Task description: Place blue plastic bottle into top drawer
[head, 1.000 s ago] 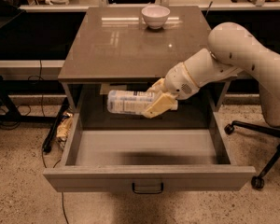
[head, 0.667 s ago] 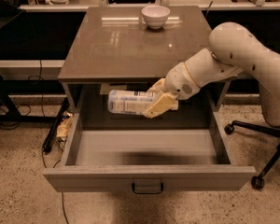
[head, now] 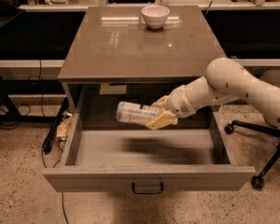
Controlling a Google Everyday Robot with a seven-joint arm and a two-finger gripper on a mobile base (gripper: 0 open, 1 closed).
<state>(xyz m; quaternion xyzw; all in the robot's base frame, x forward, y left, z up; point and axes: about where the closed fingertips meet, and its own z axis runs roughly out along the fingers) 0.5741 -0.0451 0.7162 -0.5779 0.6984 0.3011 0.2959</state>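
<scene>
Blue plastic bottle (head: 136,113), a small clear one with a whitish, blue-printed label, is what I am steering, and it hangs on its side in the air over the open drawer, touching nothing but the fingers that carry it. Working down by size: the square grey-brown cabinet table (head: 130,45) fills the middle of my view; beneath its top the wide, shallow grey-brown top drawer (head: 107,149) stands pulled far out, its floor bare where I can see it; the white robot arm (head: 233,83) reaches in from the right under the table edge; a small white bowl (head: 155,16) sits at the far side of the tabletop, well apart from the work; the two-finger gripper (head: 161,116) sits above the back half of the drawer, clamped on the right end of the blue plastic bottle, which points left; and the small dark metal handle (head: 147,188) marks the centre of the drawer front. I judge the carry done and the lowering in hand. Next I would bring the wrist down until the bottle rests on the drawer floor, clear of the side walls, then release; dropped from this height it would likely roll.
</scene>
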